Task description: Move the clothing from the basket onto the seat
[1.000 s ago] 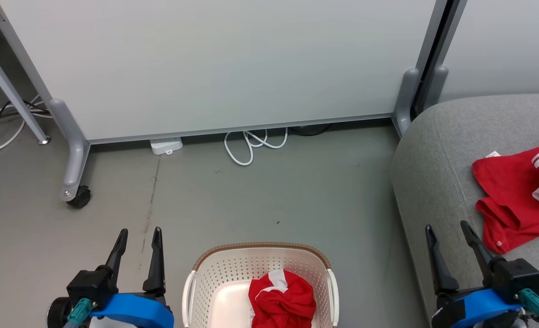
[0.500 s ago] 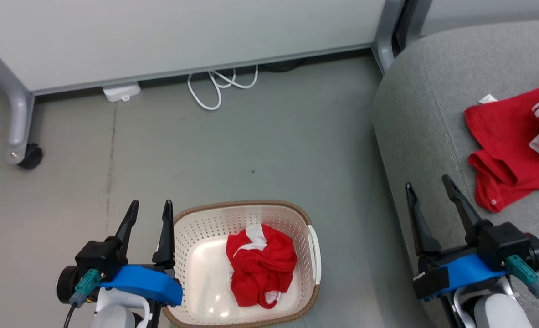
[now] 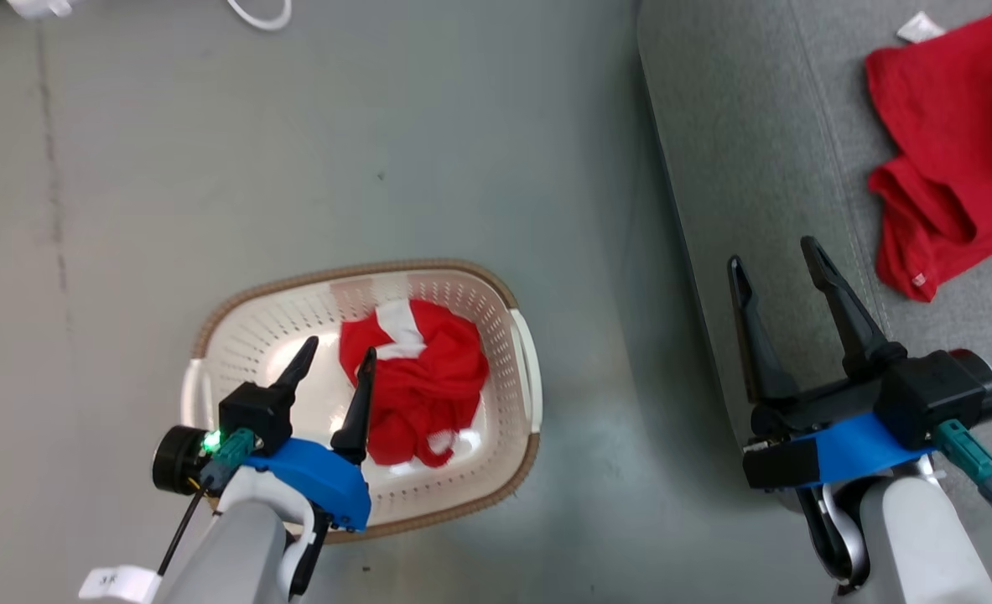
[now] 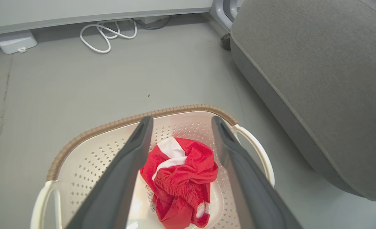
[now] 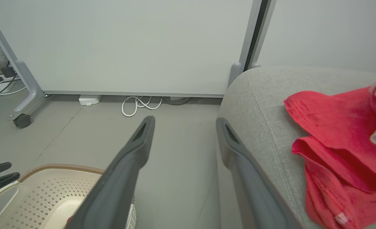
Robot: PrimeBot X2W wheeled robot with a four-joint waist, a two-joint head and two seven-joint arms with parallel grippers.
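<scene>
One red and white piece of clothing (image 3: 416, 377) lies bunched in the cream basket (image 3: 353, 273) on the floor. My left gripper (image 3: 340, 346) hangs open over the basket's inside, just left of that bundle. In the left wrist view the clothing (image 4: 181, 171) lies below and between the open fingers (image 4: 181, 118), untouched. A second red piece of clothing (image 3: 948, 143) is spread on the grey seat (image 3: 755, 168) at the right. My right gripper (image 3: 771, 252) stands open and empty above the seat's rounded edge, left of that garment (image 5: 340, 143).
A strip of grey floor separates the basket from the seat's side (image 4: 318, 79). A coiled white cable (image 4: 105, 35) and a small white box (image 4: 16, 41) lie at the foot of a pale partition, whose caster leg (image 5: 22, 121) stands far left.
The head camera has tipped down, so the whole picture has shifted. My left gripper has come from beside the basket's rim to over its inside. Both grippers stay open.
</scene>
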